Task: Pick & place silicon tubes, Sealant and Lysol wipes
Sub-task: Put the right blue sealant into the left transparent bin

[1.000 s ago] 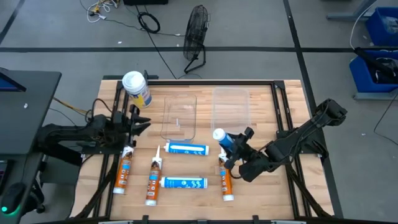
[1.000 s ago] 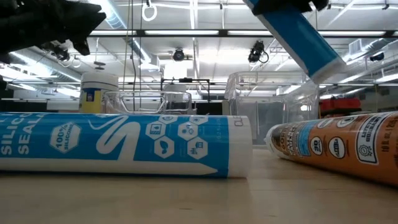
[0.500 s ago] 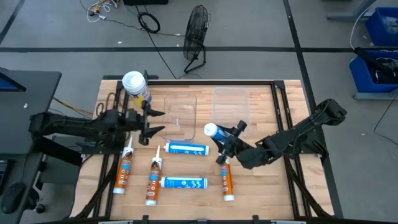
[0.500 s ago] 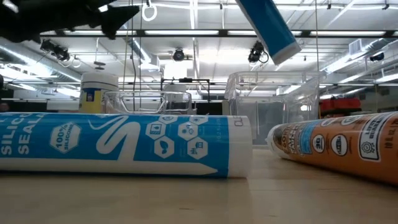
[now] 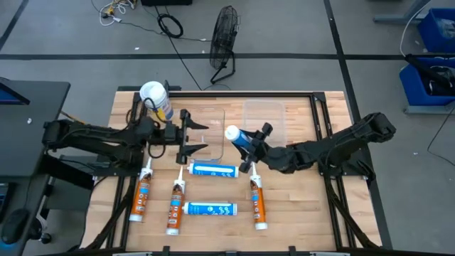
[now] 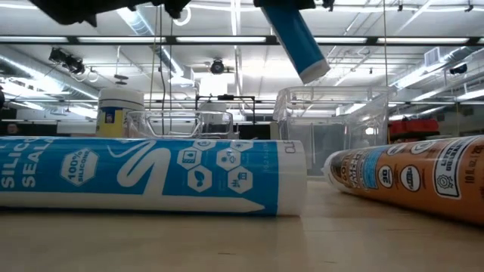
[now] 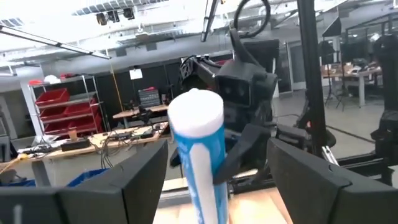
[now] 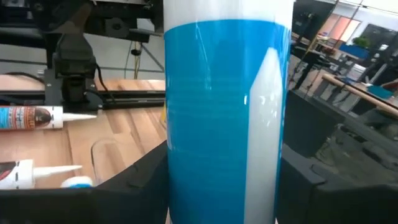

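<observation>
When you look down from above, the left gripper (image 5: 193, 140) sits over the near clear tray (image 5: 206, 134), at about 10 o'clock from the table's (image 5: 298, 220) middle, and its two fingers are spread wide with nothing between them. The right gripper (image 5: 250, 146) is just to its 3 o'clock side, squeezing a blue and white tube (image 5: 237, 136) whose white end points toward the left gripper. The Lysol wipes (image 5: 156, 100) stand at the far left corner, at 11 o'clock. A second clear tray (image 5: 264, 122) lies at 1 o'clock. Two more blue tubes (image 5: 213, 170) lie flat near the middle, and three orange tubes (image 5: 257, 204) lie around them toward 6 o'clock.

From table height, a big blue tube (image 6: 151, 176) lies across the front, with an orange tube (image 6: 408, 181) at its 3 o'clock side. The held tube (image 6: 296, 38) hangs tilted up at 12 o'clock. The wipes can (image 6: 119, 111) stands far back at 10 o'clock.

From the left wrist, the held tube's white end (image 7: 196, 134) faces the camera between the spread dark fingers (image 7: 134, 183), not touching them.

From the right wrist, the blue tube (image 8: 224, 118) fills the middle, gripped on both sides by dark fingers (image 8: 146, 180). Two orange tubes (image 8: 31, 116) lie on the wood at 9 o'clock
</observation>
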Controlling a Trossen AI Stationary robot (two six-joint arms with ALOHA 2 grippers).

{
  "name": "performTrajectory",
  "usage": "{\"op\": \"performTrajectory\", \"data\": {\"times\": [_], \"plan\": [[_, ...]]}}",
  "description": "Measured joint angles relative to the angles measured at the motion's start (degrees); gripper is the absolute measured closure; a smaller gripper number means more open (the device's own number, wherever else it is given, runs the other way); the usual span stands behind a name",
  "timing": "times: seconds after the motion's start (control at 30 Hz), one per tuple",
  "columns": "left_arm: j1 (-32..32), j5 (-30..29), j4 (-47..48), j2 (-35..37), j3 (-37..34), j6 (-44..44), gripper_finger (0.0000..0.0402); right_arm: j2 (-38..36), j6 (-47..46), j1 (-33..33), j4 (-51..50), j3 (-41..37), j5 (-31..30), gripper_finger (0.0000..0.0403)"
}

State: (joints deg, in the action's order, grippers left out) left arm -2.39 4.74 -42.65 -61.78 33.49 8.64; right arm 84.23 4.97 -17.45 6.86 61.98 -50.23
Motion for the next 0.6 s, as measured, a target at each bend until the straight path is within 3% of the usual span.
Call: {"op": "performTrajectory", "data": {"times": [0.1,0.27,0.43,0.6], "plan": [[-0.8,0.0,8.5,-1.2,5.1,0.2,0.0124,0.0,0.1,1.5,0.0,0.0,2.5,0.0196],[-2.9,0.0,32.7,-3.2,19.1,0.9,0.0124,0.0,-0.8,3.1,-0.9,0.0,6.1,0.0196],[-3.3,0.7,47.3,-6.6,29.6,1.1,0.0124,0.0,-1.1,4.0,-2.2,0.0,6.8,0.0196],[-3.5,1.0,54.4,-11.3,36.4,2.5,0.0124,0.0,-1.4,5.1,-3.2,0.0,8.9,0.0196]]}}
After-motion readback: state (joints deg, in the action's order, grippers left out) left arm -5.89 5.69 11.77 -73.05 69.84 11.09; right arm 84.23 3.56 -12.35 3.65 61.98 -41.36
